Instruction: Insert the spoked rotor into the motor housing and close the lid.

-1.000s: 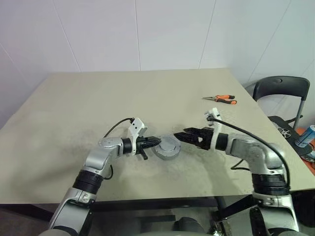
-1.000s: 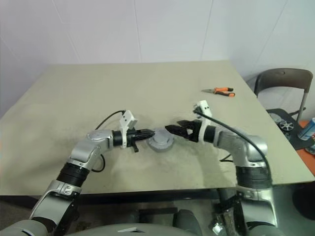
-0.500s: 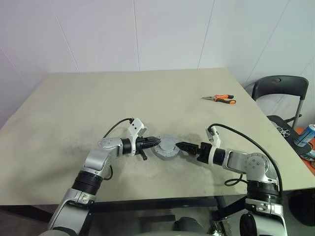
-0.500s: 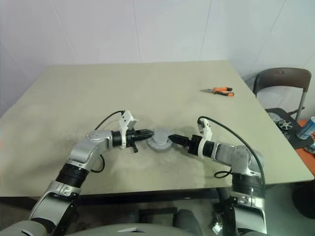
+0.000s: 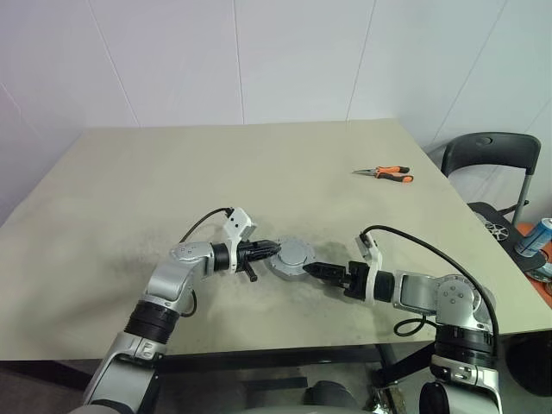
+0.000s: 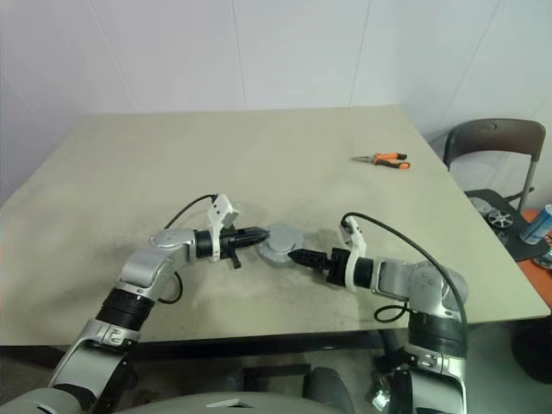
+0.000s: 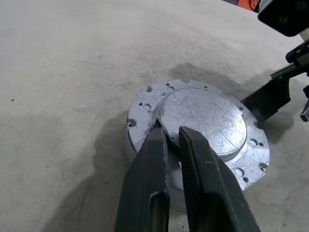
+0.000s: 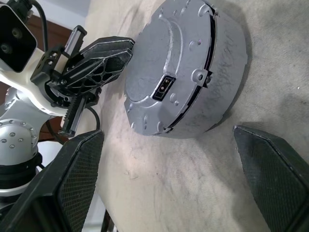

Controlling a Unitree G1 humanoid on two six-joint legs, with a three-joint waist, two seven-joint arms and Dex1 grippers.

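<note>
We see the lid (image 7: 203, 121) sitting on the motor housing (image 8: 219, 87) near the front of the tabletop (image 5: 172, 172). Our left claw (image 5: 274, 248), pressed together, rests its tips on the lid. Our right claw (image 5: 312, 270), spread wide, lies just beside the housing.

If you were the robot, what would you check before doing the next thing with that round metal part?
1. Lid sits on the motor housing: ok, though a thin seam shows around the edge.
2. Lid fully seated: cannot tell.
3. Left hand shut, tips resting on the lid: ok.
4. Right hand open, its fingers spread just short of the housing, not touching: ok.
5. Spoked rotor inside: cannot tell, hidden.
6. Pliers far away on the table: ok.
</note>
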